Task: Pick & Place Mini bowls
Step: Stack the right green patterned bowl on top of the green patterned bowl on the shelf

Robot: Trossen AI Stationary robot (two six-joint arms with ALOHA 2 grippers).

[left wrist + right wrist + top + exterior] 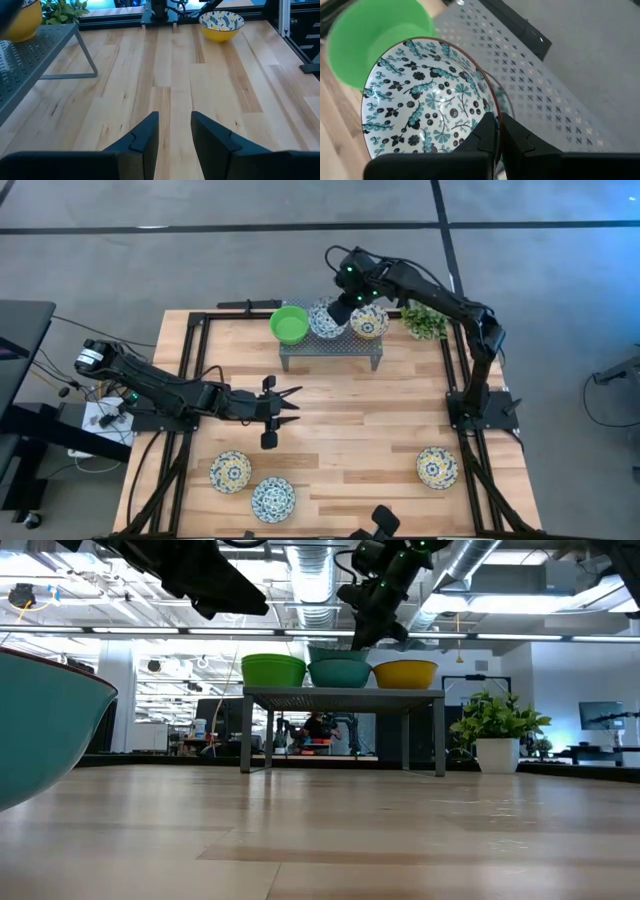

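Three mini bowls show on the grey rack (330, 350) at the far side: a green one (290, 325), a blue-patterned one (322, 320) and a yellow-patterned one (369, 322). My right gripper (340, 308) is over the rack, shut on the blue-patterned bowl (425, 105). The rim of another bowl (501, 97) shows just beneath it. Three more bowls rest on their bases on the table: a yellow-patterned (230, 471) and a blue-patterned (272, 498) near the near-left corner, and a yellow-patterned (437, 467) at near right. My left gripper (293, 402) hovers open over the table's middle. My right gripper pinches the blue-patterned bowl by its rim (487, 102), one finger (485, 135) inside the bowl and the other (517, 135) outside. The fingers come from above, pointing down. The bowl sits over the rack, at or just inside the bowl beneath (340, 672); whether it is lifted clear I cannot tell.
A small leafy plant (424, 321) stands right of the rack. The wooden table between the rack and the near bowls is bare (175, 75). Black frame rails (190, 350) run along the table's left and right sides. A dark object (385, 520) sits at the near edge.
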